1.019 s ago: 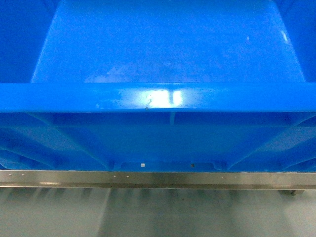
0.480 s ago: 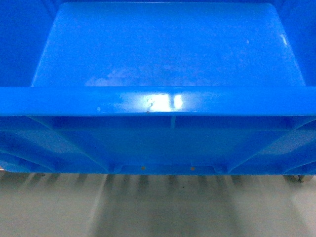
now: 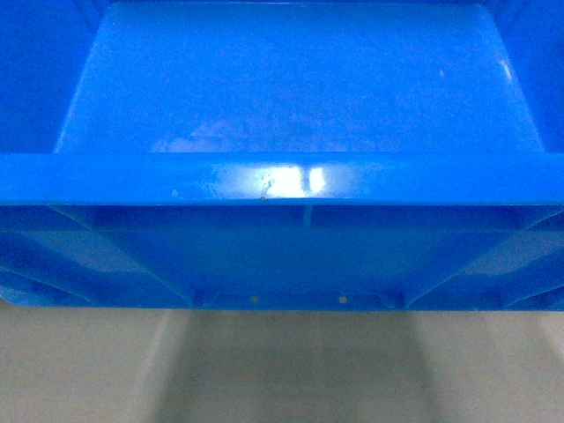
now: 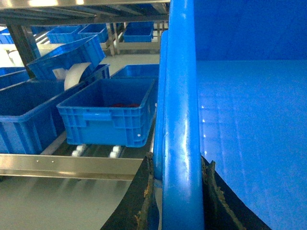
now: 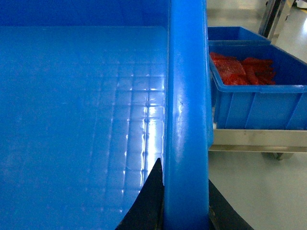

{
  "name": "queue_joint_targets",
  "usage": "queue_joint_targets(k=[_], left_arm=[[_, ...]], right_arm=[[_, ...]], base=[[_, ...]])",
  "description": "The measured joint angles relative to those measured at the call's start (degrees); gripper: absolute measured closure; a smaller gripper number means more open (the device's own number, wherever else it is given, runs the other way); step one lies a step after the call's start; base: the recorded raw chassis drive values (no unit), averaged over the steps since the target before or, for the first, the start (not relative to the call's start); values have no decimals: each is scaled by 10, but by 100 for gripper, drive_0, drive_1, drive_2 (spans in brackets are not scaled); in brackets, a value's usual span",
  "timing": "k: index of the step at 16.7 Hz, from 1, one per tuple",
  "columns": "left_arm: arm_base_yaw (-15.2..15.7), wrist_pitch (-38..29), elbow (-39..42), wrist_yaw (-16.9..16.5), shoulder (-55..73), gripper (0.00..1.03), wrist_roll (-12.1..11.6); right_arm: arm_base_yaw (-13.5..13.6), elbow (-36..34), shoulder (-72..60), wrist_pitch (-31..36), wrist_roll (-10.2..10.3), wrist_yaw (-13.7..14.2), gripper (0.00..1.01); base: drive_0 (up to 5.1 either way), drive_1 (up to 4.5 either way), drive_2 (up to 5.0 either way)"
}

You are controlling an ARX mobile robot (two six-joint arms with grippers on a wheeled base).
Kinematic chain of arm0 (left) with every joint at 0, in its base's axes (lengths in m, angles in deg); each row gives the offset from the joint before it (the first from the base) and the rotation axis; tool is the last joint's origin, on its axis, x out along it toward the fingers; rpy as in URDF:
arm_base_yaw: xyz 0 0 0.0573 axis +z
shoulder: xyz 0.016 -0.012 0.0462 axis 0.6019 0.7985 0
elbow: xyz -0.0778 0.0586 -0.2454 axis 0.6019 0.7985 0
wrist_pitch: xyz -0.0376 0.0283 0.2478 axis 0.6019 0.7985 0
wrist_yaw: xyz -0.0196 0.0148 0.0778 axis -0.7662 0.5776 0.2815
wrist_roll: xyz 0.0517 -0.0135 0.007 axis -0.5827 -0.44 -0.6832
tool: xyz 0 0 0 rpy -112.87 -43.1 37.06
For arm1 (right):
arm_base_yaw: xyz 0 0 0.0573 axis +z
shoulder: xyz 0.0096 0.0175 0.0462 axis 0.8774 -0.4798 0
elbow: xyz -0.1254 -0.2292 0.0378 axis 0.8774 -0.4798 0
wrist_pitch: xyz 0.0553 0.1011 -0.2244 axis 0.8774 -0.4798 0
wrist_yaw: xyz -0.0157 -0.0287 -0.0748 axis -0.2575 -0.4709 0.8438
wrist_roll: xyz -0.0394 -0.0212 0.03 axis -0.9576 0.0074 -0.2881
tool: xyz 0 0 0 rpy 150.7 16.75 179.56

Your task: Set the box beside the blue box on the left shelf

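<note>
A: Surroundings?
B: Grey floor [image 3: 282, 370]; left shelf [image 4: 72, 165] at 9 o'clock carries a blue crate [image 4: 108, 117].
A: The box [image 3: 300, 88]?
B: Bright blue, smooth inside, held off the floor; left fingers [image 4: 144, 201] and right fingers [image 5: 151, 203] clench its rims.

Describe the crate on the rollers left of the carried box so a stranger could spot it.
Start at the big blue box whose rim the left gripper clamps. Just left, on the left shelf with white rollers, stands a smaller blue crate. It is the nearest one, sitting level, with something red inside.
</note>
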Motion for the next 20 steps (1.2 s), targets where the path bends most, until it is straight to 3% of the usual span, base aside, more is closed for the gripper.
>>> queue_joint_targets(k=[20], left_arm=[[0, 0, 0, 0, 0, 85, 0]], right_arm=[[0, -1, 0, 0, 0, 0, 93]], base=[[0, 0, 0]])
